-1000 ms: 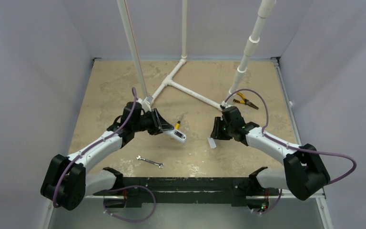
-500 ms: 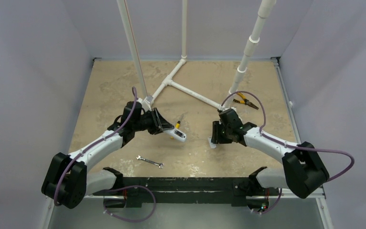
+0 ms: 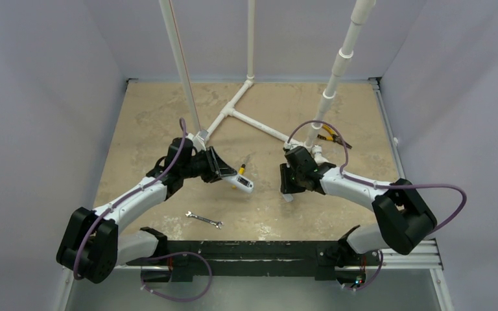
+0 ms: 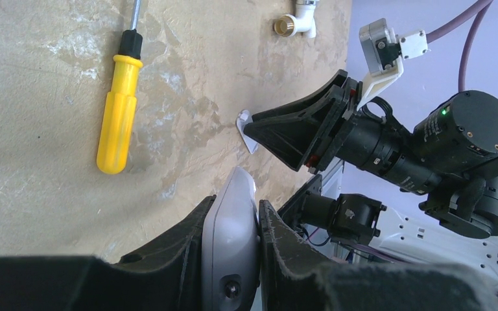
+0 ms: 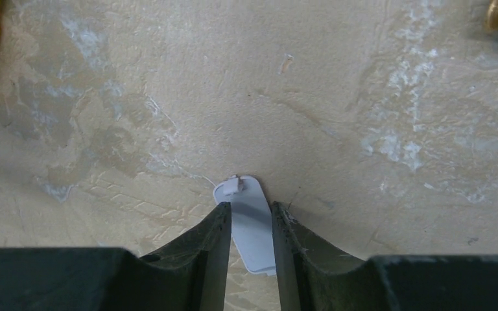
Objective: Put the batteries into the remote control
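Plainly, the left claw (image 4: 236,206) clamped the remote control (image 3: 240,183), its body mostly hidden; at three o'clock, the right claw (image 5: 251,210) was closing around a small white cover (image 5: 253,241), its lower end in view between the fingers.

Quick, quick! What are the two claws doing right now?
Left claw: closed, holding the remote control.
Right claw: closing around the small white cover.
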